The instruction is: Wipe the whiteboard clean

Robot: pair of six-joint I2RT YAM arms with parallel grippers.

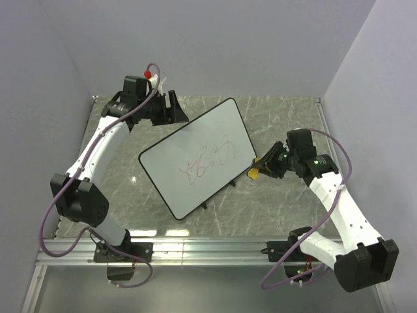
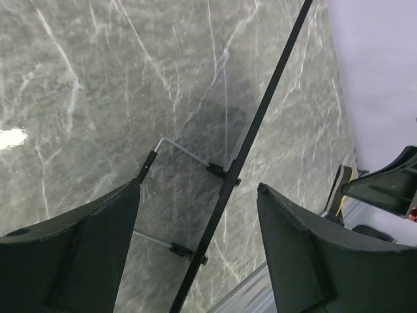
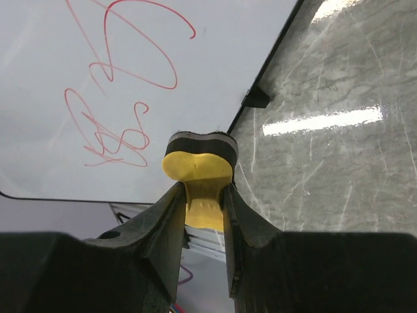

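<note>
Red marker scribbles (image 1: 205,162) are running across the middle of your one whiteboard (image 1: 189,140), which is standing tilted on the grey marbled table (image 1: 287,208), turned on a diagonal between your two arms. You are looking at two tangled clusters of loops, and they are too loose to be spelling any letter or word I can read. Your right gripper (image 1: 262,167) is clamping the single yellow eraser (image 3: 195,168) at the board's right edge, its dark pad pointing toward the white surface. Whether the pad is touching, I cannot tell. Your left gripper (image 2: 199,189) is standing wide at the far left edge, its two fingers (image 2: 85,248) sitting on either side of the thin black rim and touching neither face. Beside that rim, two wire stand legs (image 2: 186,151) are propping the board.
</note>
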